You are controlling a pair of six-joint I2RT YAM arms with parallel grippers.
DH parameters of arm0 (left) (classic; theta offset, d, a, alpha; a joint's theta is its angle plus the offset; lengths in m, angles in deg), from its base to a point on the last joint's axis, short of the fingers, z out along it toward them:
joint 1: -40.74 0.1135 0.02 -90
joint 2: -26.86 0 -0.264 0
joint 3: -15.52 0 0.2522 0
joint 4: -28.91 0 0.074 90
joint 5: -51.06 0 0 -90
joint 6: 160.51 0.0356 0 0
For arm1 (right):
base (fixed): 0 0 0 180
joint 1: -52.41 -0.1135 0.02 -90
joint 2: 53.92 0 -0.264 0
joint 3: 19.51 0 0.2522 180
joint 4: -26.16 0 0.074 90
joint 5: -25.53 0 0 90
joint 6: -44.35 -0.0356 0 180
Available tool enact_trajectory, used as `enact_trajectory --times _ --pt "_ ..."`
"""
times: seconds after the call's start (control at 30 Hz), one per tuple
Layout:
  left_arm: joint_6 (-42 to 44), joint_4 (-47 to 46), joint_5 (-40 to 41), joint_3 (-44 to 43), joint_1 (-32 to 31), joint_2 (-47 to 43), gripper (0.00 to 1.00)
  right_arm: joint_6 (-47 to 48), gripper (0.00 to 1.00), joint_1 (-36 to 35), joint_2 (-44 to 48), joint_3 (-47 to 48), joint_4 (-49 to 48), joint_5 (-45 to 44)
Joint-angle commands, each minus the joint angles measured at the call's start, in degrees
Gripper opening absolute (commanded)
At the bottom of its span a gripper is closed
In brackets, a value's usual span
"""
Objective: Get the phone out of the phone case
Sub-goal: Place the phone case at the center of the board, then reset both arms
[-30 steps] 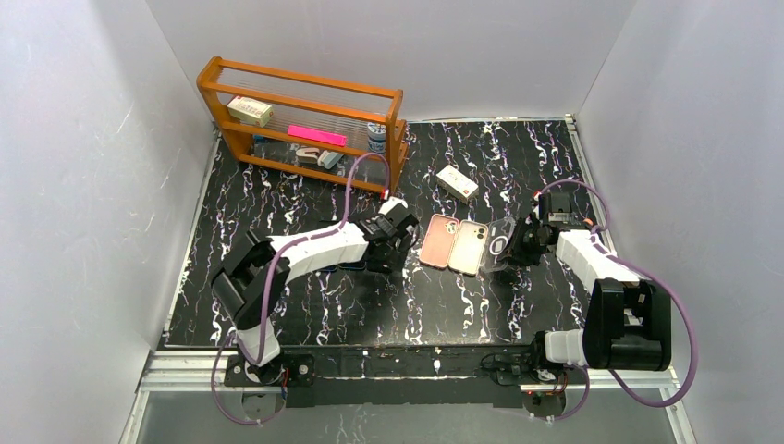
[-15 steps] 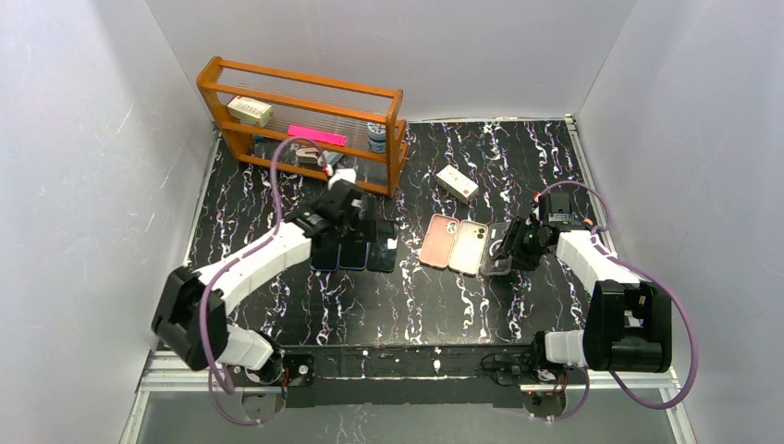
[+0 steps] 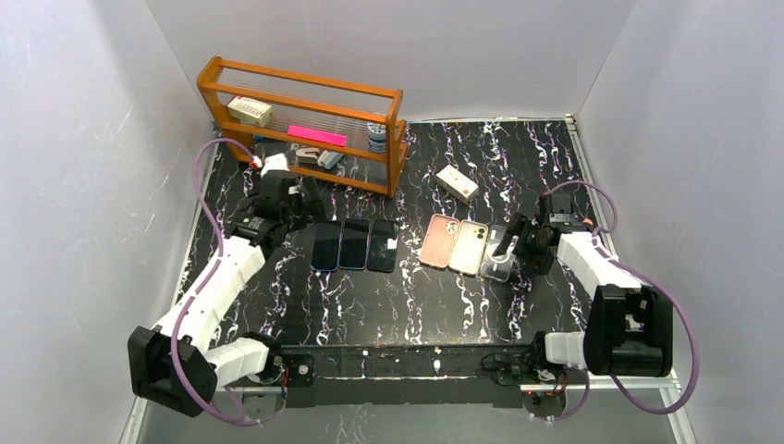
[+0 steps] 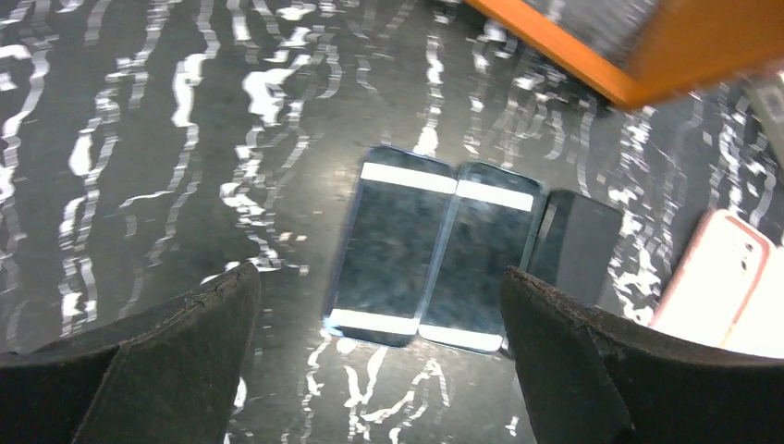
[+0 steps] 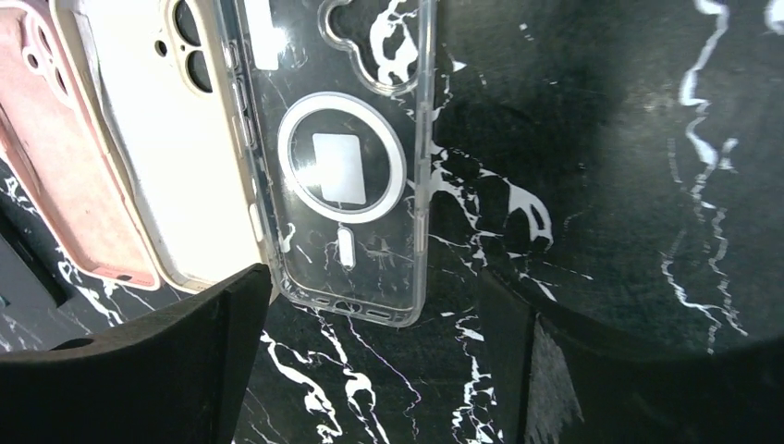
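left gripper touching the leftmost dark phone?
Apart. Left wrist view: left gripper open, leftmost dark phone flat on the table beyond its fingers, bare marble showing between the left finger and it.

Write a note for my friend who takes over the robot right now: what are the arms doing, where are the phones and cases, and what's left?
Left end effector: open, empty, hovering near the three phones, which lie side by side on the table.
Right end effector: open, empty, above the clear case, which lies flat beside the cream case and the pink case.
Done: the clear case is empty and all three phones lie bare.
Left: likely nothing more to take out.
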Motion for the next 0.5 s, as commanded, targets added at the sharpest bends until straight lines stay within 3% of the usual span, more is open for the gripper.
enact_trajectory --times 0.0,0.17,0.47 --pt "2.8 4.1 4.1 1.1 4.4 -4.2 0.98 -0.5 0.91 0.1 6.6 1.6 1.5 -4.7" --pt "3.4 9.1 10.4 -3.3 4.4 -10.5 0.98 -0.4 0.99 0.1 19.5 6.6 3.2 -11.6" --pt "6.2 8.8 22.0 -3.3 1.7 -30.6 0.98 5.8 0.99 0.0 41.2 16.5 2.5 -22.1"
